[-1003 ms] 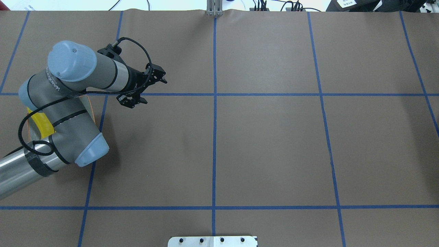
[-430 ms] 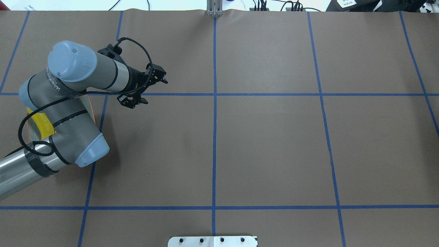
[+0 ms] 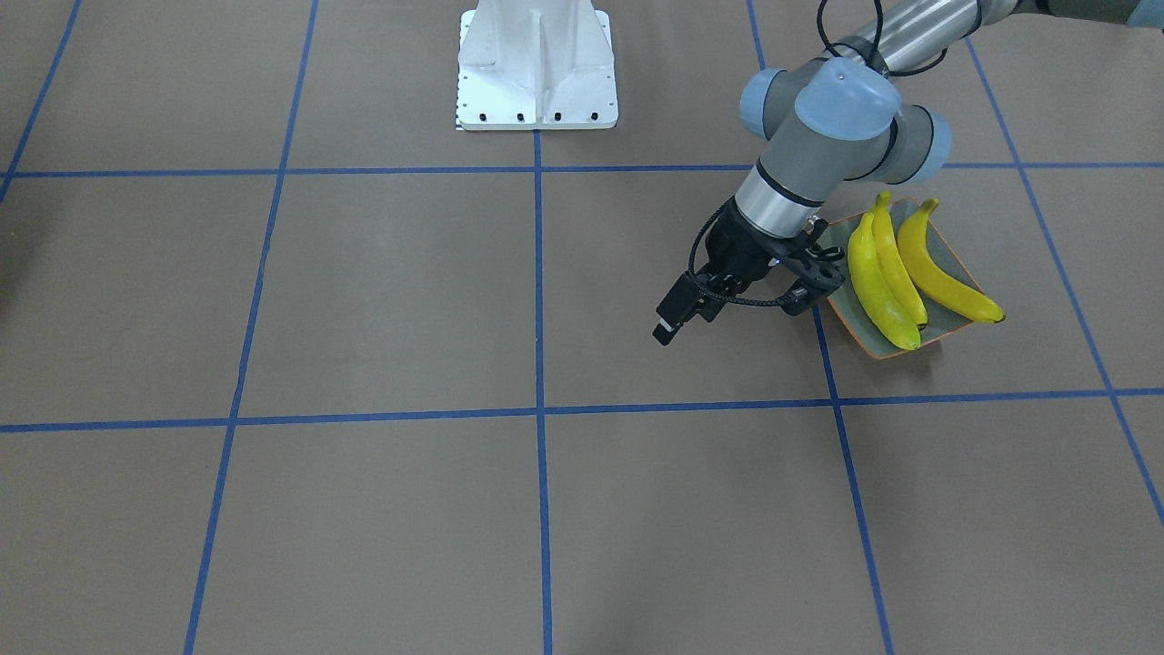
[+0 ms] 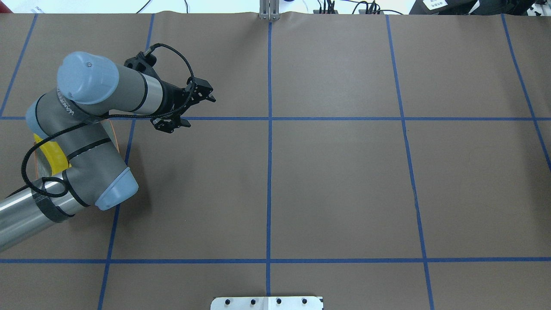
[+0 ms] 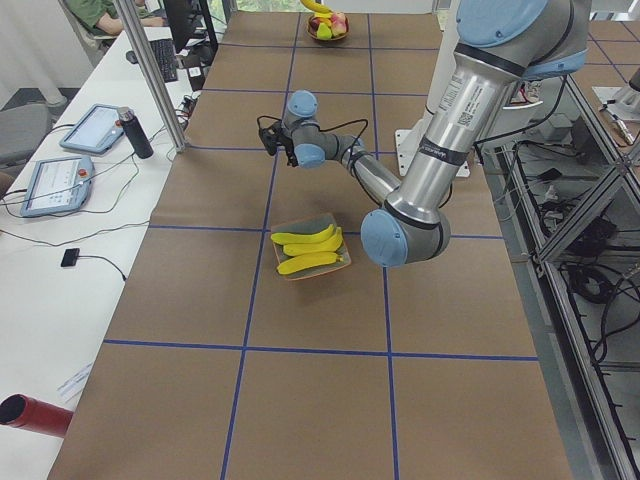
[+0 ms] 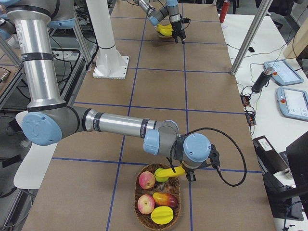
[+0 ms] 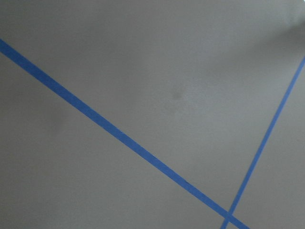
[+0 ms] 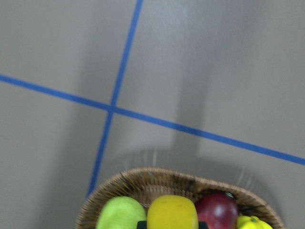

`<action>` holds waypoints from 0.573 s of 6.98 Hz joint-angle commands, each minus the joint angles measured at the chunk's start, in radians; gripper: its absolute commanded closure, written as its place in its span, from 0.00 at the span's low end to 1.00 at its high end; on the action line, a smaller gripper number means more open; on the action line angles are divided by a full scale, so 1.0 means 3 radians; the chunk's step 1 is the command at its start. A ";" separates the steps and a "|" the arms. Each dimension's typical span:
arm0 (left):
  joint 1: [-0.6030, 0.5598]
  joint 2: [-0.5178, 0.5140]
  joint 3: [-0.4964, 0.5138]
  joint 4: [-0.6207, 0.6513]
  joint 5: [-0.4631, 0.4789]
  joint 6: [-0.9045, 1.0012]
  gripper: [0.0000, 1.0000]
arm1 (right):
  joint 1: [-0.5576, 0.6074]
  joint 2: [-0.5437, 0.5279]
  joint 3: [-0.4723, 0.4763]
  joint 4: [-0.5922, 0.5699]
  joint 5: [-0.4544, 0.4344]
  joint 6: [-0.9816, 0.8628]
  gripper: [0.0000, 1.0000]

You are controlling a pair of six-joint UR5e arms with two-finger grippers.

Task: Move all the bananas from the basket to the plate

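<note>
The left gripper (image 3: 741, 305) hangs over bare table (image 3: 364, 300) with its fingers spread wide and nothing between them. Just beside it, on its outer side and a little back toward the robot, sits the plate (image 3: 859, 329), which already carries three bananas (image 3: 941, 277) lying side by side. The outermost one pokes its tip past the rim.

Well apart from there, at the other end of the table, the right gripper (image 6: 192, 174) hovers at the near rim of the basket (image 8: 162, 180). The last banana (image 6: 169, 173) is between its fingers, lifted above the basket.

The likely trouble starts with the hold. The banana looks to be taken near one end, so it may swing or slide out during the long carry. Lifted at a slant, it could catch the wicker edge and tip the basket. It could also nudge the other fruit (image 6: 146, 204) just below the gripper.

At the plate there is little free room. A fourth banana set on top may roll, or may push the overhanging one off. The left arm (image 4: 92, 142) also looms over the plate, so the incoming arm risks hitting it unless it clears away.
</note>
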 commanded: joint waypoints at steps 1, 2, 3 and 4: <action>0.0041 -0.0080 -0.0003 -0.0069 0.0005 0.0007 0.00 | -0.0270 0.0060 0.0319 0.0031 0.0653 0.1106 1.00; 0.0077 -0.0105 0.0012 -0.0170 0.0010 -0.0003 0.00 | -0.0495 0.0111 0.0458 0.0031 0.0948 0.1486 1.00; 0.0077 -0.0106 0.0028 -0.0359 0.0005 0.0002 0.00 | -0.0695 0.0279 0.0464 0.0036 0.1230 0.1818 1.00; 0.0097 -0.0116 0.0033 -0.0492 0.0005 -0.0008 0.00 | -0.0849 0.0372 0.0575 0.0036 0.1314 0.2125 1.00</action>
